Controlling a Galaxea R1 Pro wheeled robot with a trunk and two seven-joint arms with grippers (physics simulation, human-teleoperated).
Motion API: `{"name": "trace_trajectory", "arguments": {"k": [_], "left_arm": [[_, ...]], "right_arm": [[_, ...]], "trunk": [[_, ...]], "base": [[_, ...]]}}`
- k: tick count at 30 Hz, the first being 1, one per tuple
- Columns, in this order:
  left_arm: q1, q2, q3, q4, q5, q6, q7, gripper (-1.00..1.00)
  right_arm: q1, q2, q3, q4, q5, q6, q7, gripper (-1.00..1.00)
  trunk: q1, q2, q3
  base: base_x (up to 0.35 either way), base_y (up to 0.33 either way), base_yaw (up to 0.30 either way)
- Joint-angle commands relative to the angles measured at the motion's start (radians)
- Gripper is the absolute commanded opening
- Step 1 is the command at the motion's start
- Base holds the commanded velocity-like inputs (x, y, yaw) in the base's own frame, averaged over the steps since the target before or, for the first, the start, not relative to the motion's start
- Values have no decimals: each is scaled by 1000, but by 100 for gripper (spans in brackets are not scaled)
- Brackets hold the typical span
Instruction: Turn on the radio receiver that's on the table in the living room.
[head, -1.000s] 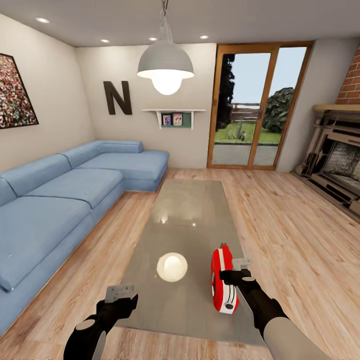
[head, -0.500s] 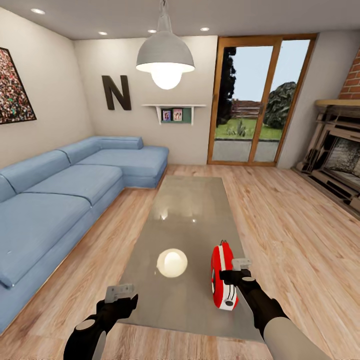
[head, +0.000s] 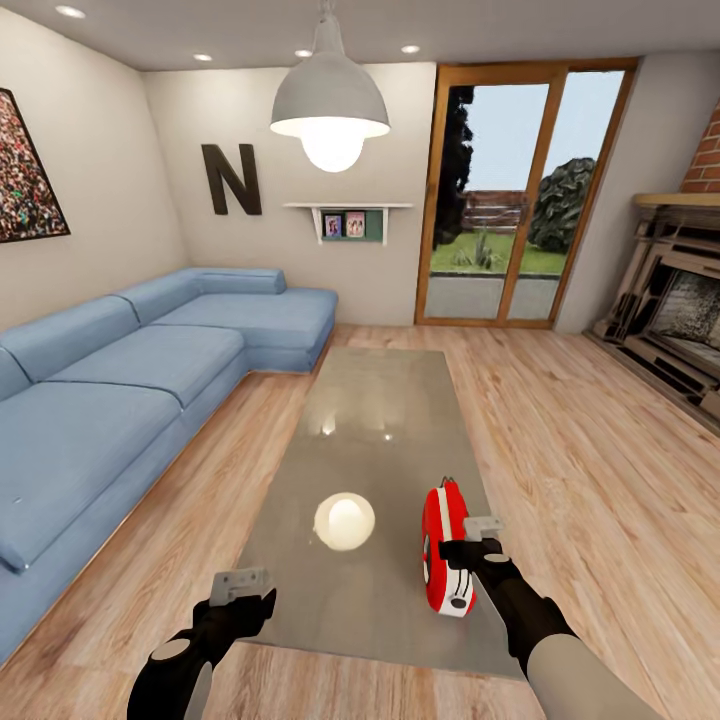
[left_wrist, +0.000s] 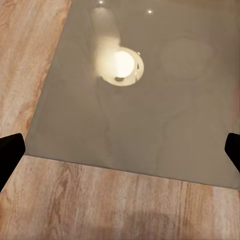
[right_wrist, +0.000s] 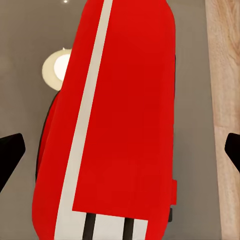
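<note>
Radio (head: 446, 551): red with a white stripe, standing on edge on the bench (head: 370, 440), near its front right corner.
Right hand (head: 470, 550): directly over the radio's near end, fingers spread wide to either side, gripping nothing.
Left hand (head: 243, 598): at the bench's front edge, well apart from the radio, fingers wide apart, empty.
Lamp reflection (head: 344, 521): on the bench between the two hands.
Sofa (head: 130, 380): blue, beyond the left hand.

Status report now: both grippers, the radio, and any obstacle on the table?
Right gripper open, at the radio receiver, contact unclear. Left gripper open, nothing between its fingertips, above the table's near edge. Radio upright on table. No obstacle seen.
</note>
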Motion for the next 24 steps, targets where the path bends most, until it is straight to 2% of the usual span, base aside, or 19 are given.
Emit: {"name": "trace_trajectory", "arguments": {"k": [1,21,22,24], "left_arm": [[0,0,0,0,0,0,0,100],[0,0,0,0,0,0,0,100],[1,0,0,0,0,0,0,100],[1,0,0,0,0,0,0,100]], "right_arm": [[0,0,0,0,0,0,0,100],[0,0,0,0,0,0,0,100],[0,0,0,-1,0,0,1,-100],[0,0,0,-1,0,0,1,-100]], "trunk": [[0,0,0],[0,0,-5],[0,0,-5],[0,0,-5]], "base": [[0,0,0],[0,0,0],[0,0,0],[0,0,0]]}}
